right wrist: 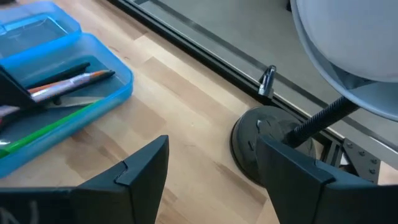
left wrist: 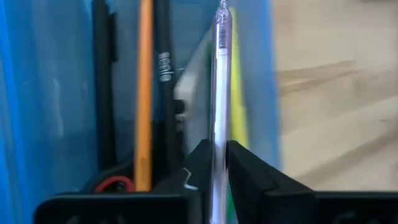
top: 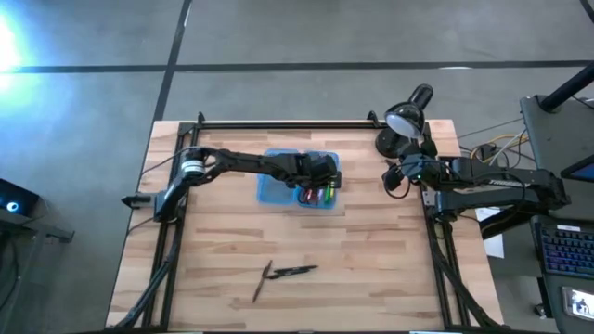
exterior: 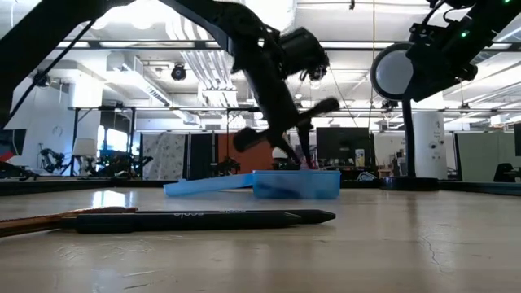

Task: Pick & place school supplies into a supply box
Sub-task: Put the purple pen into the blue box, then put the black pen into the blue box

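The blue supply box (top: 277, 190) lies open near the table's middle; its right half (left wrist: 258, 62) holds black pens (left wrist: 102, 93), an orange pencil (left wrist: 144, 93), red-handled scissors (left wrist: 113, 185) and green and yellow pens (left wrist: 239, 118). My left gripper (top: 320, 176) hangs over that half, shut on a clear pinkish pen (left wrist: 221, 81). A black pen (top: 295, 271) and a brown pencil (top: 262, 281) lie flat near the table's near edge. My right gripper (right wrist: 211, 158) waits open at the table's right side, beside the lamp. My left gripper pinches the clear pinkish pen between its two fingers (left wrist: 245, 165), on the shaft (left wrist: 219, 134) back from its tip. The fingers come slanting down from above, and the pen runs on along them. Its free end (left wrist: 222, 18) points over the box's right half; whether it touches anything there, I cannot tell.
A black desk lamp (top: 404, 121) stands at the far right corner, its round base (right wrist: 258, 146) just ahead of my right gripper. A dark metal frame (top: 278, 123) rims the table's far edge and sides. Bare wood lies between the box and the two loose pens.
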`<state>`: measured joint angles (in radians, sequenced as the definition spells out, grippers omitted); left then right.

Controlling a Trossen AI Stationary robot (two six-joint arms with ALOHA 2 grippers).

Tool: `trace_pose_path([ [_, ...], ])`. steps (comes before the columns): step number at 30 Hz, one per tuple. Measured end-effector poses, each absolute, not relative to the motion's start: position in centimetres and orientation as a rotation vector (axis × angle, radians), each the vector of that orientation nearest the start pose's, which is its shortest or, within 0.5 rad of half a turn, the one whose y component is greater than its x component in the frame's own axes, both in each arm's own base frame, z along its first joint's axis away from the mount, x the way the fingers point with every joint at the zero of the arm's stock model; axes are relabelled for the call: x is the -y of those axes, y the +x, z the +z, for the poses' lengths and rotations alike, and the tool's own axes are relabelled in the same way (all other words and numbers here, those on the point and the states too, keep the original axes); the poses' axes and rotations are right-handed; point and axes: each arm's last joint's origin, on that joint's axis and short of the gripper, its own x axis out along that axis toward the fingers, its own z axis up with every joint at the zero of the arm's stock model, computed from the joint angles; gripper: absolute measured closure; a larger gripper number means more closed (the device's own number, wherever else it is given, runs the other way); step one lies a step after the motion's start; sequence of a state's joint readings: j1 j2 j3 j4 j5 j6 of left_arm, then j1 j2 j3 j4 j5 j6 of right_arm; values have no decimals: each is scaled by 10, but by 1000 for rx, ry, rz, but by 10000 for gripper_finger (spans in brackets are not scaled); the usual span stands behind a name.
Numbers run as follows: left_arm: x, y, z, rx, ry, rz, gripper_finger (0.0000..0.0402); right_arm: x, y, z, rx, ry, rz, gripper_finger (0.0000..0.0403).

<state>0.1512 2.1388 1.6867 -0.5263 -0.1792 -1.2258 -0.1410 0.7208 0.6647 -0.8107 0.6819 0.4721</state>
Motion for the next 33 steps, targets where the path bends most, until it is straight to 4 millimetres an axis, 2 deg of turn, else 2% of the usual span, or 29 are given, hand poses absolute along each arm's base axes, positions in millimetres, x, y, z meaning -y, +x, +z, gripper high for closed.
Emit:
trace_pose_path([
  [3,-75,458,187,-682,-1095,864,339,36,124,255,-653,180,-947,172],
  [8,-72,457,191,-681,-1084,848,287,36,124,255,-655,177,-946,172],
  [10,-70,457,199,-691,-1029,808,277,36,124,255,-655,177,-946,172],
  [12,-63,457,217,-701,-910,720,274,36,124,255,-656,177,-946,172],
  [15,-44,452,248,-726,-710,575,273,36,124,255,-658,174,-944,172],
  [17,-30,445,260,-781,-619,521,272,36,124,255,-659,173,-943,172],
  [19,-15,435,263,-862,-586,509,272,36,124,255,-663,170,-937,172],
  [25,34,400,260,-1145,-597,608,272,36,125,255,-665,166,-932,172],
  [28,62,392,258,-1173,-647,647,271,36,125,255,-664,162,-930,172],
  [33,92,378,254,-1159,-888,867,271,36,125,255,-663,161,-928,172],
])
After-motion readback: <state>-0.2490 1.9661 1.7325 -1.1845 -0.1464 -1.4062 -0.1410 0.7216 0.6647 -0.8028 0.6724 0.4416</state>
